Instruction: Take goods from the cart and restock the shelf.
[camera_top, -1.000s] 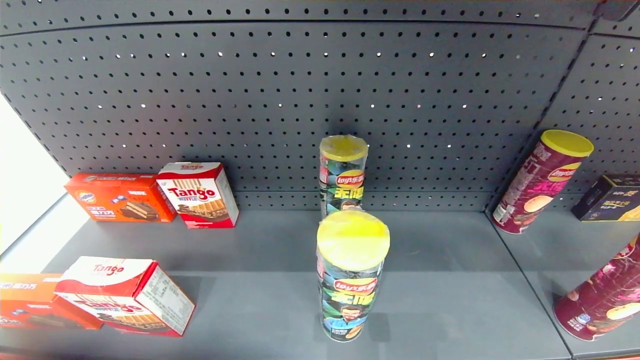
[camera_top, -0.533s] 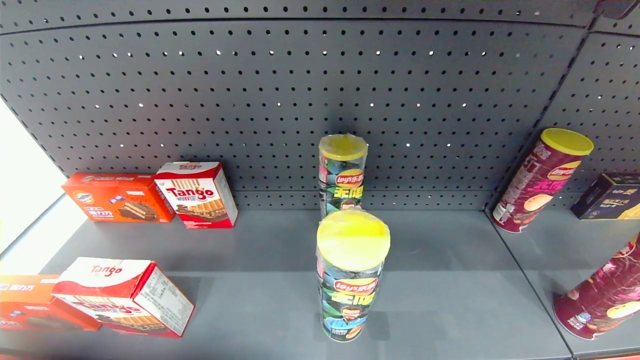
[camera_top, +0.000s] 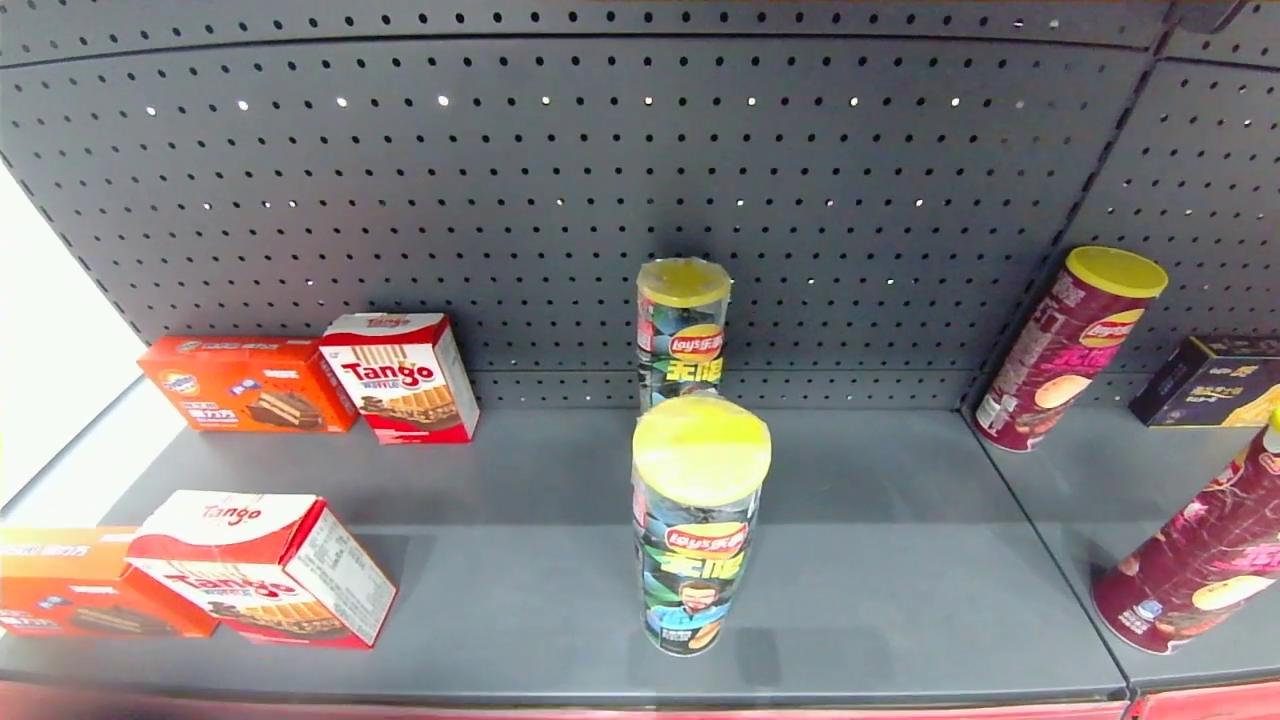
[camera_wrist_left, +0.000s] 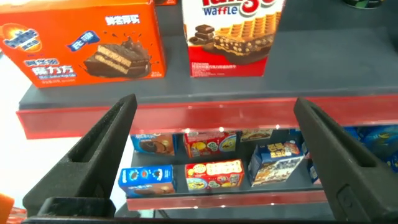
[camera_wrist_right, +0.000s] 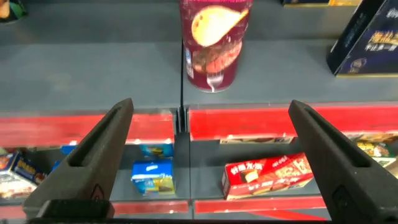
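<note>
**Both jaws empty before the shelf**

Head view: the shelf (camera_top: 900, 560) fills the lower half of the frame. In the centre stand two chips cans with yellow lids, the front can (camera_top: 698, 520) directly before the rear can (camera_top: 683, 330). At the lower left a wafer box (camera_top: 265, 570) sits turned at an angle, close to the front edge. At the lower right a purple can (camera_top: 1190, 570) also stands near that edge.

Left wrist view: my left gripper (camera_wrist_left: 214, 109) is spread wide and holds nothing. Beyond it are the red shelf lip (camera_wrist_left: 62, 118) and an orange cake box (camera_wrist_left: 93, 50) just beside the wafer box (camera_wrist_left: 233, 37).

Right wrist view: my right gripper (camera_wrist_right: 211, 107) is also wide apart and empty. The purple can (camera_wrist_right: 214, 43) stands just behind the lip.

I judge that I still must fetch goods from the cart. The danger is at the front edge. A finger that rises carelessly may strike the lip. An arm passing over may push the tall front can or the purple can, and both would tip easily.
</note>
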